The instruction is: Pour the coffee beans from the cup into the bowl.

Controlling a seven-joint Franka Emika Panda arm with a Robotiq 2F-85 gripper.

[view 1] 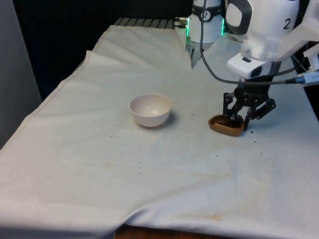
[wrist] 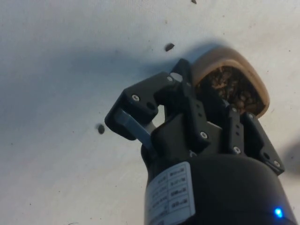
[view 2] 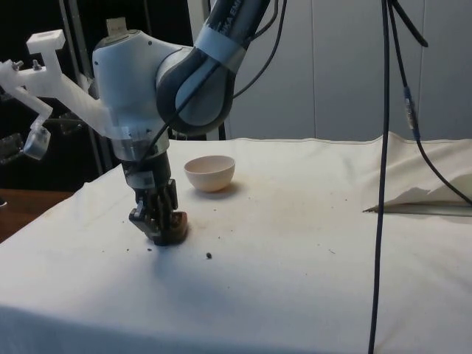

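The white arm (view 2: pixel 147 81) bends down steeply towards the desk (view 1: pixel 149 164), its black gripper (view 1: pixel 238 118) hanging low with fingers (wrist: pixel 185 79) closed on the cup's (view 1: pixel 225 127) rim.

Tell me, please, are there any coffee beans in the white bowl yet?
No, the bowl shows a bare white inside, and the beans sit in the cup.

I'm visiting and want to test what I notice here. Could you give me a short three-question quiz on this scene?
1. True or false: the bowl already holds beans.
2. What is the gripper doing? A) hanging high above the cloth B) down at the cup C) reaching into the bowl
3. Fill in: the cup holds coffee ____.

Key
1. False. In the front view the bowl's inside is bare.
2. B. It sits low at the cup's rim, and the cup rests on the cloth.
3. Beans. A few strays lie on the cloth.
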